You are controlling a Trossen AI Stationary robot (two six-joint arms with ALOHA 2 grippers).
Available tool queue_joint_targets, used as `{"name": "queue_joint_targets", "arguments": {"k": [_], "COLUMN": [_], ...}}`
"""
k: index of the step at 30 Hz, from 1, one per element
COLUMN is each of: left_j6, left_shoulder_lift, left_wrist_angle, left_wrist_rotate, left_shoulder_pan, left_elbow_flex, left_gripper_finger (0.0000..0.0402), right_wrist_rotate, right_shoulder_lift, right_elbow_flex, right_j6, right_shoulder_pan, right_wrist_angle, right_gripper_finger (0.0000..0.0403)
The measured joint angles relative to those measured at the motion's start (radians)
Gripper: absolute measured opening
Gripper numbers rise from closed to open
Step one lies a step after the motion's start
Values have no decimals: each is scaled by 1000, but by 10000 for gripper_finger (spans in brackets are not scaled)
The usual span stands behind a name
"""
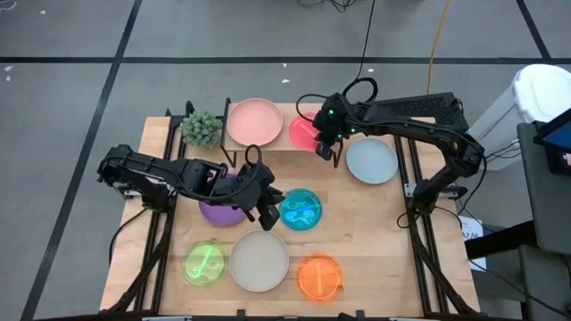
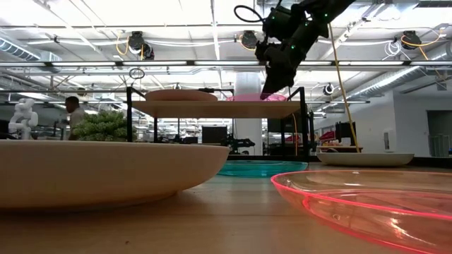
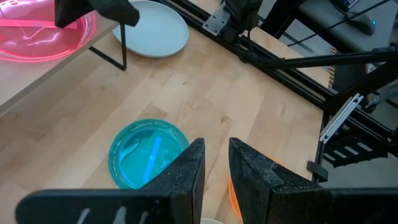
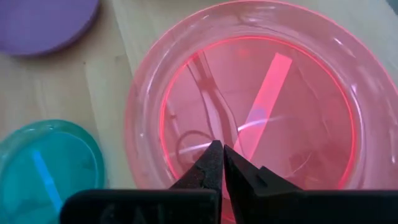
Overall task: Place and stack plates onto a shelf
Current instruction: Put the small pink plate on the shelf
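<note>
High view, left to right. Left gripper (image 1: 257,198) sits centre-left over the table, at the right edge of the purple plate (image 1: 217,212), jaws slightly apart, nothing between them. Green plate (image 1: 204,263) lower left, cream plate (image 1: 260,260) just right of it, orange plate (image 1: 319,276) further right. Blue plate (image 1: 301,209) centre, just right of the left gripper.

Shelf (image 1: 268,143) upper centre: pale pink plate (image 1: 254,121) on its left half, hot pink plate (image 1: 304,132) on its right half. Right gripper (image 1: 325,144) is at the hot pink plate's right edge, jaws together, holding nothing. Grey-blue plate (image 1: 371,160) on the table, right of the shelf.
</note>
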Motion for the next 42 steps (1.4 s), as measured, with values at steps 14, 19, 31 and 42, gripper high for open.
{"name": "queue_joint_targets", "arguments": {"k": [14, 19, 31, 42], "left_j6": [-13, -10, -5, 1], "left_shoulder_lift": [0, 0, 0, 0], "left_wrist_angle": [37, 36, 36, 28], "left_wrist_rotate": [0, 0, 0, 0], "left_shoulder_pan": [0, 0, 0, 0], "left_elbow_flex": [0, 0, 0, 0], "left_gripper_finger": [76, 76, 76, 76], "right_wrist_rotate": [48, 77, 88, 84], "right_shoulder_lift": [30, 30, 31, -66], "right_elbow_flex": [2, 2, 0, -2], "right_j6": [-18, -22, -10, 16], "right_shoulder_pan": [-3, -3, -3, -2], "right_wrist_angle": [12, 13, 37, 53], "right_gripper_finger": [0, 0, 0, 0]}}
